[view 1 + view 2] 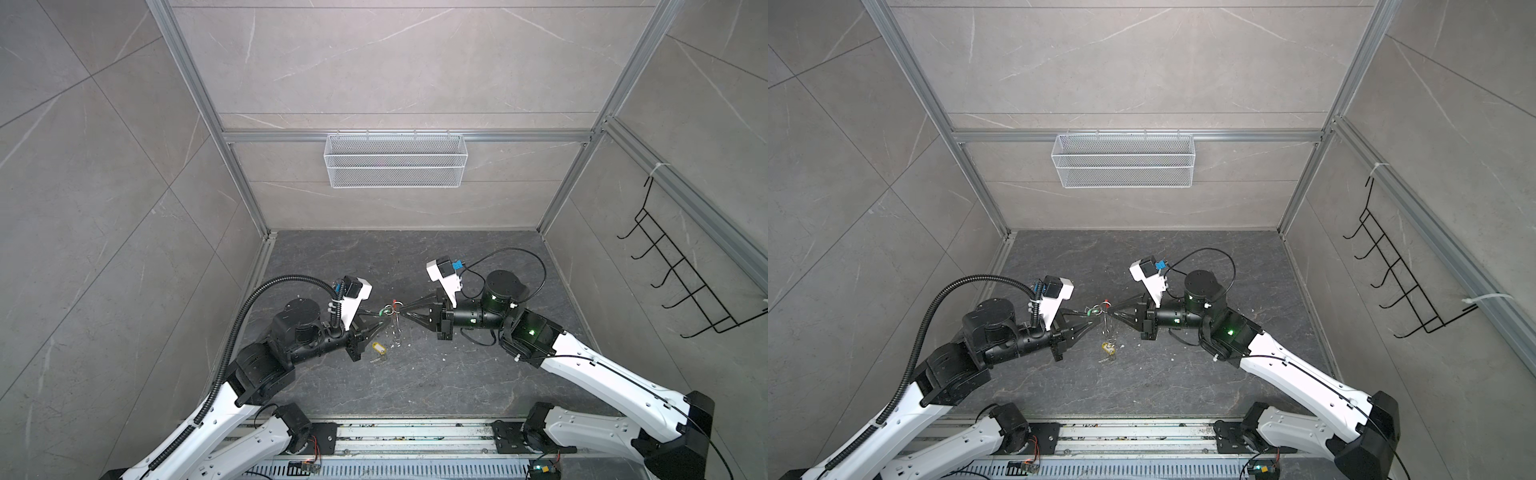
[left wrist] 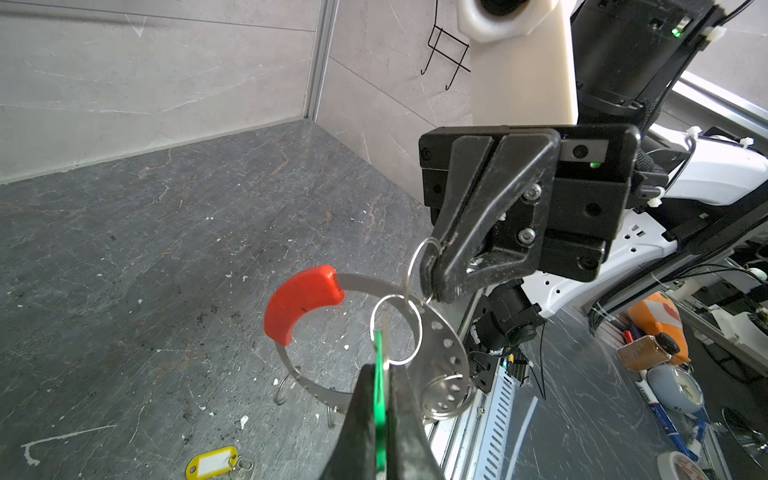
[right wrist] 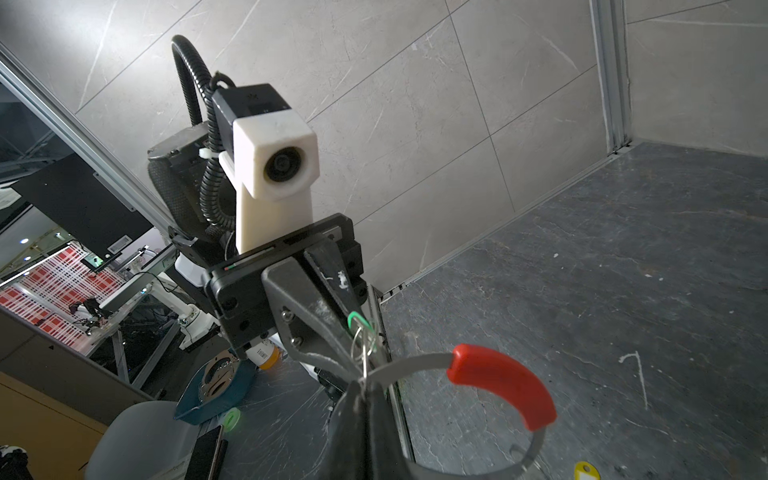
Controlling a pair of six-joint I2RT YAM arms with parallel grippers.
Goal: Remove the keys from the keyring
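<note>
The keyring point(image 2: 441, 345), a silver band with holes and a red sleeve point(image 2: 303, 303), hangs in the air above the dark table between both grippers. My left gripper point(image 2: 380, 370) is shut on the green tag point(image 2: 378, 399) of one key, which hooks to the band by a small split ring. My right gripper point(image 3: 365, 384) is shut on another small split ring. In both top views the two tips meet, left gripper point(image 1: 381, 323) and right gripper point(image 1: 402, 314). The yellow-tagged key point(image 1: 379, 348) point(image 2: 212, 461) lies loose on the table below.
A white mesh basket point(image 1: 395, 160) hangs on the back wall. A black wire hook rack point(image 1: 681, 274) is fixed to the right wall. The arm bases sit on a metal rail point(image 1: 415, 436) along the front edge. White specks dot the table.
</note>
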